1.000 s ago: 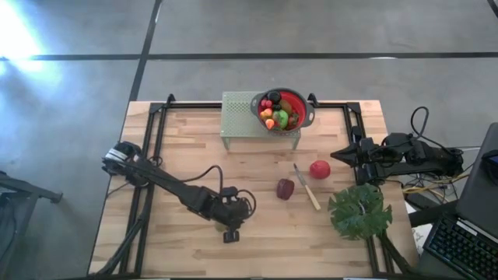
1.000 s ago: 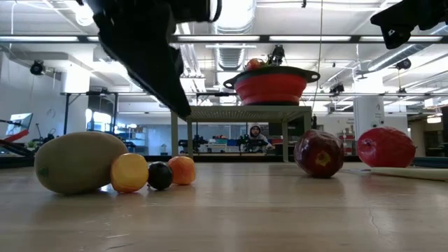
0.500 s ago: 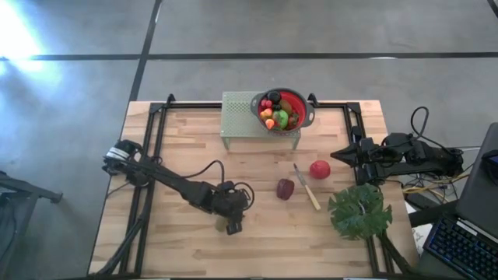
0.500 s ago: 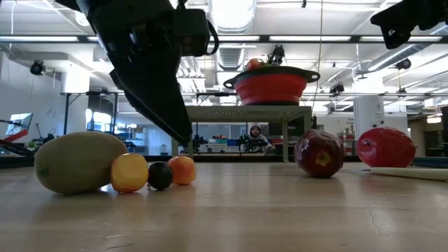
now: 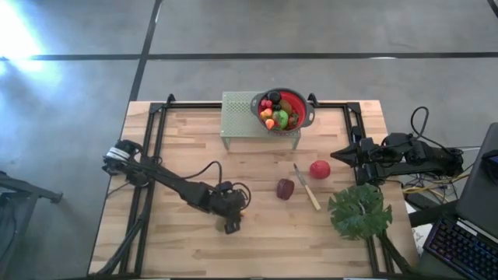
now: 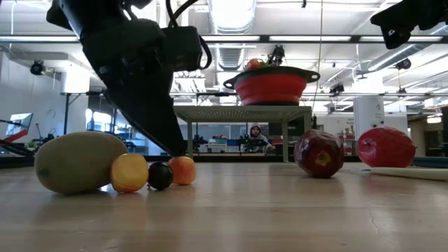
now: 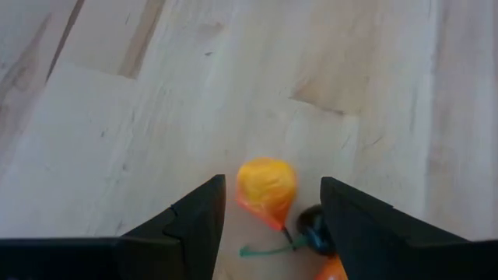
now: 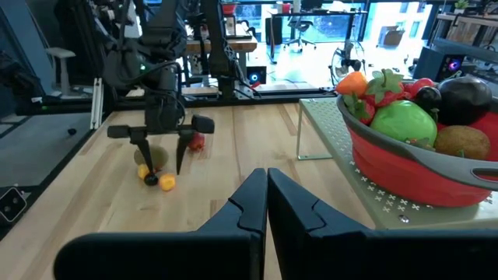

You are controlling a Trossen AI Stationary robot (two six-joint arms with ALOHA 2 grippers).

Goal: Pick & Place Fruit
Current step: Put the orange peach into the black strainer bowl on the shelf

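While the left tool [image 7: 272, 214] hangs low over the bench [image 5: 194, 257], its two fingers stand partly open with a small yellow fruit [image 7: 266, 189] right between them, and nothing is gripped yet. Just past one finger sits a dark berry [image 7: 313, 228], very close to the yellow fruit, and an orange piece [image 6: 182, 169] lies just beside that. A big greenish fruit [image 6: 78, 162] rests a little farther out on the other side. To do this step well, the tool should go straight down so both fingers land on the bench on either side of the yellow fruit, without bumping the berry. Then it should squeeze slowly, because a small round fruit may roll or pop out. Far off from this tool, the red bowl [image 5: 299, 105] on the green stand [image 5: 237, 117] already holds many fruits. The right tool [image 8: 264, 198] waits near that bowl, fingers pressed together, holding nothing.
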